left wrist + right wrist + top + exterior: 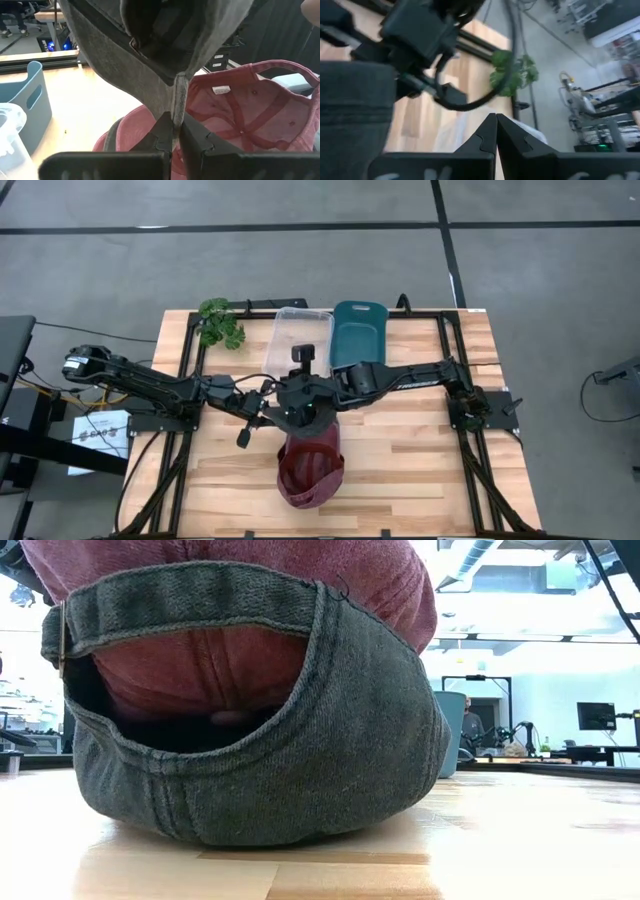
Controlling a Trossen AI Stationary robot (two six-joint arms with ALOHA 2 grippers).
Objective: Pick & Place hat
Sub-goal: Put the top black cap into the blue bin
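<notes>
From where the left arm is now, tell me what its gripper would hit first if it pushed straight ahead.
The left gripper is already shut on a fabric edge of the dark grey cap. Straight ahead, it would press further into that grey fabric. What lies behind is hidden, so depth beyond it is unclear.

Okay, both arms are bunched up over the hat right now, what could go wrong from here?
The left gripper pinches only a thin fold of the hat, so the fabric may slip free. The right gripper is shut on nothing, close beside the left arm, so they could collide. The clear bin sits just behind.
</notes>
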